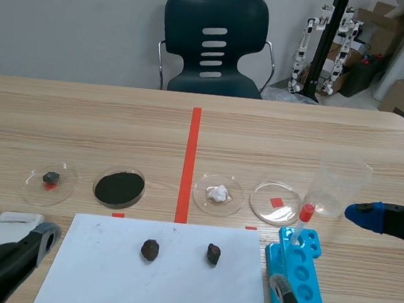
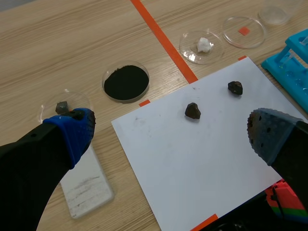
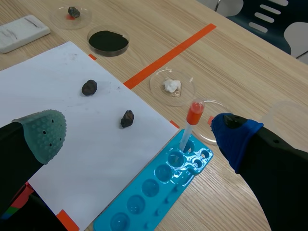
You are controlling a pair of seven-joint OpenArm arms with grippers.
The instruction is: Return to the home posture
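Note:
Both arms hover at the table's near edge. My left gripper [image 1: 7,208] is open and empty at the left, above a white block [image 1: 16,225]; in its wrist view the left gripper [image 2: 171,139] spans a white paper sheet [image 2: 192,154]. At the right, my right gripper [image 1: 321,249] is open and empty over a blue tube rack [image 1: 304,276]. In its wrist view the right gripper [image 3: 139,134] hangs above the sheet [image 3: 72,125] and the rack [image 3: 159,187]. Two dark rocks [image 1: 149,249] [image 1: 213,253] lie on the sheet.
A red-capped tube [image 1: 304,217] stands in the rack. Behind the sheet sit several petri dishes: a small stone [image 1: 50,178], black powder [image 1: 119,188], a white lump [image 1: 218,194], a red square [image 1: 276,203]. A clear beaker [image 1: 339,186] stands at the right. A chair [image 1: 213,45] is beyond.

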